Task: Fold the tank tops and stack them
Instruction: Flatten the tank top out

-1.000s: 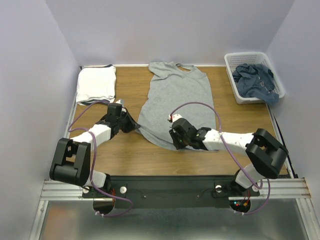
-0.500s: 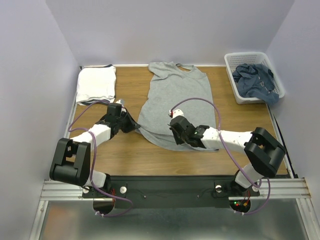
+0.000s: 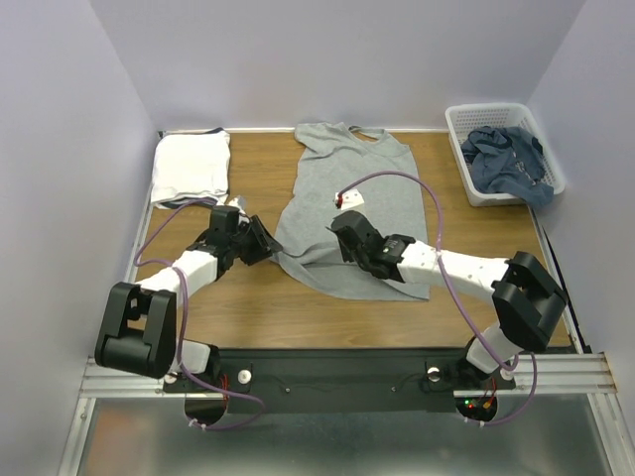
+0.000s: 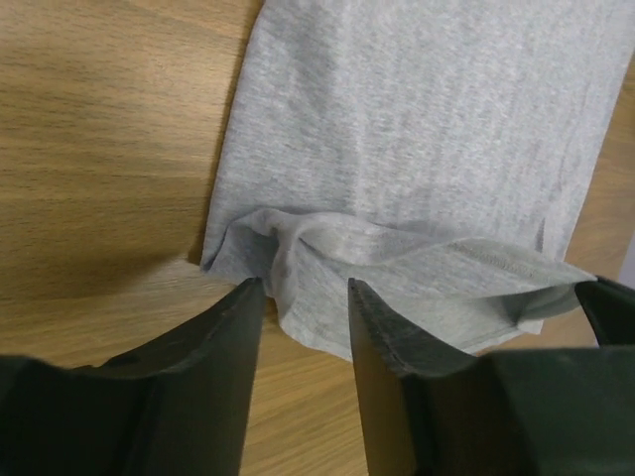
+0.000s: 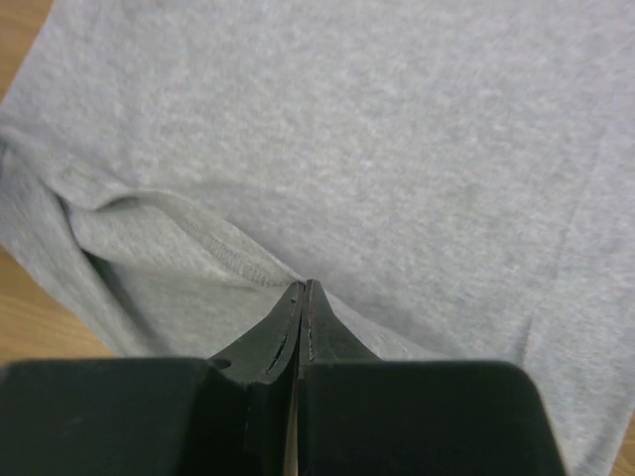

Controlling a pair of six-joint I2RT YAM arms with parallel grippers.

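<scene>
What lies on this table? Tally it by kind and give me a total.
grey top, spread out: 1
white folded pile, number of pieces unclear: 1
blue clothes heap, in the basket: 1
white basket: 1
Total: 4

A wooden table point(image 3: 258, 297) filled the middle of the top view, its grain running left to right, in a warm mid-brown. A thin pale metal strip point(image 3: 263, 129) edged its far side. At the far right corner stood a white plastic lattice basket point(image 3: 486, 108), set at a slight angle to the table's edge (its open-work walls showed most plainly along the near side). Plain lavender walls closed the space in: a back wall point(image 3: 337, 59), a left wall point(image 3: 60, 178) and a right wall point(image 3: 595, 149). Along the near edge ran a ribbed aluminium rail point(image 3: 109, 378), and below it lay a dull grey metal surface point(image 3: 337, 446).
</scene>
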